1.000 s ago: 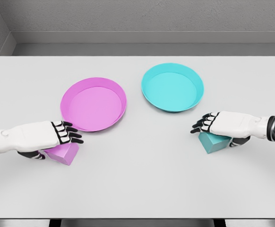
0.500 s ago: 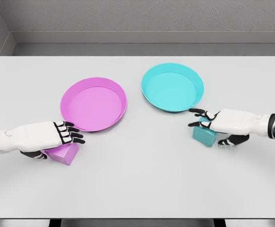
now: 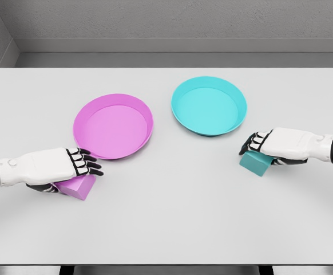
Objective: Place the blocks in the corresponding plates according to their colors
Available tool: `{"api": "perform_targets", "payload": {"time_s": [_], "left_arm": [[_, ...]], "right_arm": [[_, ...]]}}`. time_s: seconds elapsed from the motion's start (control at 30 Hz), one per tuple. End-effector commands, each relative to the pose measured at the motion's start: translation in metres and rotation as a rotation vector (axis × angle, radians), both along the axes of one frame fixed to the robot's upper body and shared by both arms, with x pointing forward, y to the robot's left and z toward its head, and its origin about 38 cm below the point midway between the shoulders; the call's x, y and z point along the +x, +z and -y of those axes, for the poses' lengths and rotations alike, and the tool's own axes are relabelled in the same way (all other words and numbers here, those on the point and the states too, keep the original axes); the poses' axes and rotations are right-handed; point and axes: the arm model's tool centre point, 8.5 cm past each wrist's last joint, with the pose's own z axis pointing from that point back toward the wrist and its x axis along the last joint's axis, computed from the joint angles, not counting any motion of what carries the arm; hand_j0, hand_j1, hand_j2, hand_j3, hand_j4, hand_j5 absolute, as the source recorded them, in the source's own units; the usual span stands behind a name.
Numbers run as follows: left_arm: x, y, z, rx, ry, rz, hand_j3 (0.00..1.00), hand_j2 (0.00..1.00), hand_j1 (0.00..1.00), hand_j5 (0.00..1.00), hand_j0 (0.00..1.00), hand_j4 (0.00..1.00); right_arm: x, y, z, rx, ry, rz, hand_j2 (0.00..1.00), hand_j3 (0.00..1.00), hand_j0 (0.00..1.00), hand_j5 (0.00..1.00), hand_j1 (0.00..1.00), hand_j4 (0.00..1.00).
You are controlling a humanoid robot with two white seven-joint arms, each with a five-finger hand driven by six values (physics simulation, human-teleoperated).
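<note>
Here the left hand (image 3: 52, 167) lies over the pink block (image 3: 78, 187), its dark fingers (image 3: 86, 163) stretched flat past the block's top, reaching toward the pink plate (image 3: 113, 126) just beyond; whether they grip cannot be told; the block rests on the bench (image 3: 166, 223) under the palm. The right hand (image 3: 281, 144) covers the teal block (image 3: 256, 163), fingers (image 3: 253, 143) curled down over its top edge, apparently grasping it; this block sits on the bench near the teal plate (image 3: 209, 105), just below its rim.
</note>
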Motion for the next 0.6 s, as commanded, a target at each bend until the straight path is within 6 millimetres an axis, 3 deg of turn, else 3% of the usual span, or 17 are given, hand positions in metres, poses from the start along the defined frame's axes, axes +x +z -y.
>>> {"api": "perform_targets", "payload": {"time_s": [0.0, 0.1, 0.17, 0.4, 0.5, 0.57], "left_arm": [[0.0, 0.0, 0.0, 0.002, 0.0, 0.001, 0.85, 0.85, 0.85, 0.85, 0.85, 0.85], [0.0, -0.001, 0.0, 0.018, -0.006, 0.009, 0.71, 0.71, 0.71, 0.71, 0.71, 0.71], [0.0, -0.001, 0.0, 0.019, -0.006, 0.009, 0.65, 0.65, 0.65, 0.65, 0.65, 0.65], [-0.002, -0.003, 0.002, 0.019, -0.015, 0.003, 0.56, 0.56, 0.56, 0.56, 0.56, 0.56], [-0.002, -0.001, 0.003, 0.018, -0.017, 0.006, 0.54, 0.54, 0.54, 0.54, 0.54, 0.54], [0.0, 0.002, 0.003, 0.018, -0.017, 0.015, 0.51, 0.51, 0.51, 0.51, 0.51, 0.51]], "right_arm": [[0.0, -0.001, 0.0, -0.006, 0.005, -0.002, 0.6, 0.6, 0.6, 0.6, 0.6, 0.6], [0.0, 0.001, -0.001, 0.009, 0.005, -0.004, 0.6, 0.6, 0.6, 0.6, 0.6, 0.6], [0.003, 0.012, 0.004, 0.046, -0.013, 0.015, 0.6, 0.6, 0.6, 0.6, 0.6, 0.6], [0.011, 0.031, 0.012, 0.154, -0.057, 0.033, 0.6, 0.6, 0.6, 0.6, 0.6, 0.6], [0.018, 0.035, 0.028, 0.183, -0.113, 0.037, 0.6, 0.6, 0.6, 0.6, 0.6, 0.6], [0.023, 0.038, 0.023, 0.206, -0.112, 0.048, 0.6, 0.6, 0.6, 0.6, 0.6, 0.6]]}}
